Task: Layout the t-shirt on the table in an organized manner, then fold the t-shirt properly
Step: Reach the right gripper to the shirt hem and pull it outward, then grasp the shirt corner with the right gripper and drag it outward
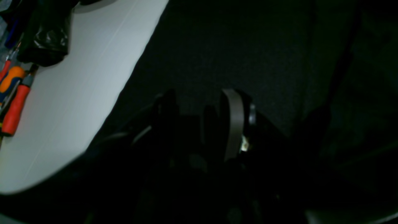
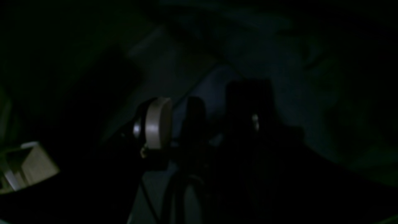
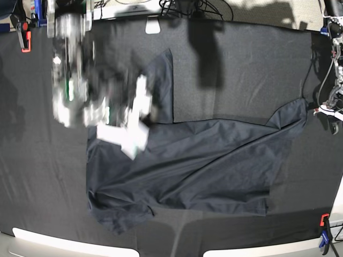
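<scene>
The dark navy t-shirt [image 3: 203, 166] lies spread but creased across the middle of the black-clothed table [image 3: 241, 64], one sleeve pointing up [image 3: 163, 85], one corner drawn out to the right [image 3: 300, 107]. My right gripper [image 3: 131, 142] is motion-blurred over the shirt's upper left edge. In the right wrist view its jaws [image 2: 203, 109] stand apart over dim bluish cloth [image 2: 264, 56]. My left gripper [image 3: 324, 111] is at the table's right edge, beside the drawn-out corner. In the left wrist view its jaws [image 1: 200, 105] stand apart over dark cloth [image 1: 233, 46].
Orange clamps sit at the far left corner [image 3: 24, 37] and near right corner [image 3: 324, 222]. A white label [image 3: 153, 27] and cables [image 3: 182, 8] lie at the back edge. The pale rim [image 3: 53, 241] runs along the front. Red-handled tools [image 1: 14, 105] lie beside the white table edge.
</scene>
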Robot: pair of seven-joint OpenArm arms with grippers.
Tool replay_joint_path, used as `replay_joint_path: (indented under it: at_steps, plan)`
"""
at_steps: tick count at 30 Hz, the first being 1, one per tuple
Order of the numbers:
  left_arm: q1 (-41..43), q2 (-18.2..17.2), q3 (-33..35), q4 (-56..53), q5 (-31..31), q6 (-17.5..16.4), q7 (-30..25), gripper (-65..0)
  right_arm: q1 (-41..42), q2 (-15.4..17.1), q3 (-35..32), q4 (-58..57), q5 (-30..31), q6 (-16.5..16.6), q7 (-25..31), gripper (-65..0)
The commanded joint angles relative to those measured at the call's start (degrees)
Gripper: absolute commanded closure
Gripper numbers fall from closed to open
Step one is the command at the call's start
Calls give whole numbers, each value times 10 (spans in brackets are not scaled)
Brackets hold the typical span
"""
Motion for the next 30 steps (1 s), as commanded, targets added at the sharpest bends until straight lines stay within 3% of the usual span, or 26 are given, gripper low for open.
replay_joint_path:
  at_steps: [1, 5, 10, 16, 24, 30]
  plan:
    - [-8, -11, -4, 11, 0, 4, -14, -210, -18, 3, 8, 25, -10, 2, 14, -284]
    - [-8, -11, -4, 11, 0, 4, -14, -210, -102, 21, 37, 48, -61, 3, 26, -284]
    - [-8, -11, -4, 11, 0, 4, -15, -210, -163, 43, 70, 48, -170, 3, 150, -284]
    - [-8, -11, -4, 11, 0, 4, -14, -210, -157, 42, 68, 37, -186, 4, 193, -284]
    - [-8, -11, -4, 11, 0, 4, -14, -210, -151, 42, 57, -25, -361, 0, 324, -284]
    - [-8, -11, -4, 11, 0, 4, -14, -210, -134, 42, 57, -60, -368, 0, 346, -284]
